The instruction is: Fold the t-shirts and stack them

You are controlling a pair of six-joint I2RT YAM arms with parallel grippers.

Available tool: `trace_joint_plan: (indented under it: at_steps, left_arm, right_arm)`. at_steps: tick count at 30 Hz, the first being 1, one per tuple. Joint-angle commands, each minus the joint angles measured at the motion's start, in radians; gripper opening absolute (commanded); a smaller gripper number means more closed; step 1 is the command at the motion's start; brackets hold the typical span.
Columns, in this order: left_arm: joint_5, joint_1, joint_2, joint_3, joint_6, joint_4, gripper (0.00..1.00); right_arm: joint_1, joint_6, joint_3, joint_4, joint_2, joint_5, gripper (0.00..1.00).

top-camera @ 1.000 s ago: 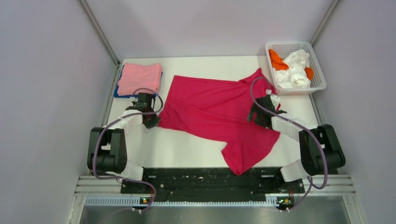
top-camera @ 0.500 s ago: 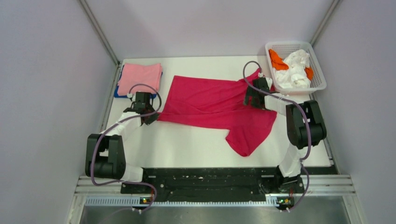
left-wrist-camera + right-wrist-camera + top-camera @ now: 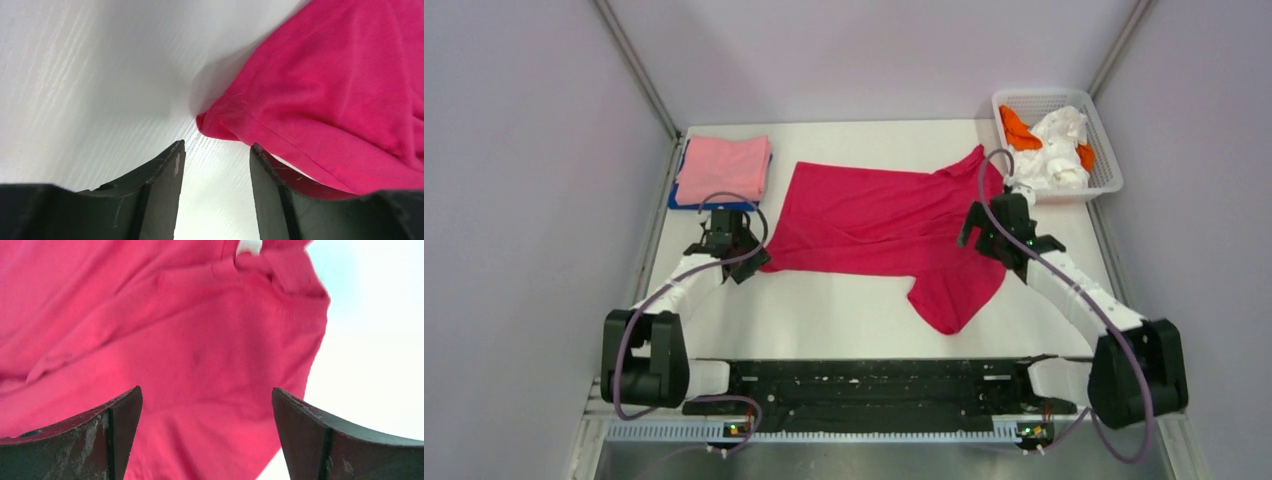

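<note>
On the white, lilac-walled bench [image 3: 824,310] the large crimson cloth t-shirt [image 3: 874,225] lies spread right of the folded pink t-shirt [image 3: 722,165], left gripper [image 3: 752,262] and right gripper [image 3: 979,232] both released at its edges.

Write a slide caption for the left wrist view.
Open left claw at the red shirt's corner on the table.
</note>
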Motion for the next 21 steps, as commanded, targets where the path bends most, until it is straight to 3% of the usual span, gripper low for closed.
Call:
trace_joint_plan:
  at_steps: [1, 10, 21]
  left_arm:
    - [-0.015, 0.006, -0.056, -0.002, -0.018, 0.052, 0.56]
    - [-0.003, 0.006, 0.074, 0.043, -0.023, 0.075, 0.55]
    - [-0.006, 0.007, 0.103, 0.073, -0.037, 0.126, 0.52]
  right_arm:
    - [0.029, 0.082, -0.106, -0.085, -0.168, -0.035, 0.99]
    - [0.038, 0.089, -0.185, -0.247, -0.392, -0.085, 0.99]
    - [0.212, 0.205, -0.238, -0.299, -0.386, -0.131, 0.98]
